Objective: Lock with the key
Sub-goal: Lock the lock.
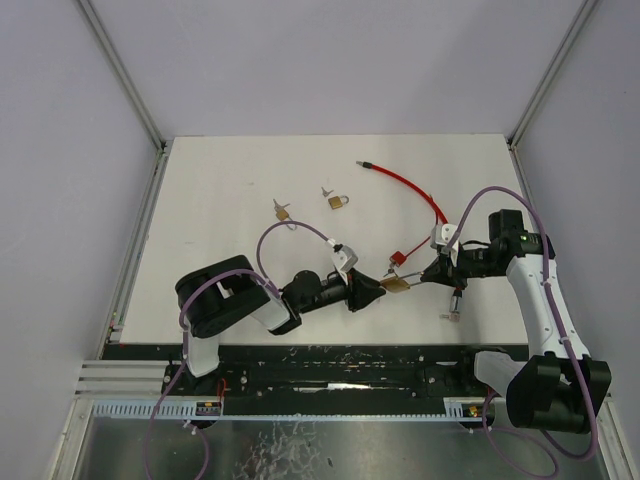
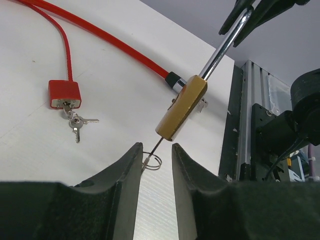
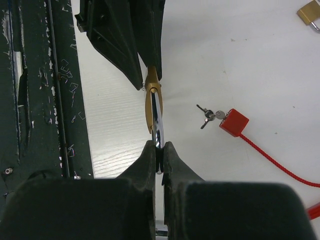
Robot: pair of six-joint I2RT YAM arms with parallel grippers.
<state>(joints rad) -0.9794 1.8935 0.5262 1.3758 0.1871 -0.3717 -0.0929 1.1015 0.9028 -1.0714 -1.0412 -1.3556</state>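
The right gripper point(image 3: 159, 147) clamps the chrome shackle point(image 2: 220, 50) of the brass padlock point(image 2: 181, 107); its thin steel key point(image 2: 159, 144) points toward seven o'clock, between the left gripper's point(image 2: 156, 150) parted jaws.

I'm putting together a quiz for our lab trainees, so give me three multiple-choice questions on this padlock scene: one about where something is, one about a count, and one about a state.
1. Where is the brass padlock with the key in its keyhole? A in a cardboard box; B raised between the left tool and the right tool; C hanging on a hook.
2. How many brass padlocks are in view? A one; B three; C four.
3. How is the right tool? A wide open; B shut on the silver steel shackle; C shut on a screwdriver.

Answers: B, the left wrist view shows it up off the white table; B, the held one plus two small brass padlocks lying on the table; B, its fingers pinch the shackle in the right wrist view.
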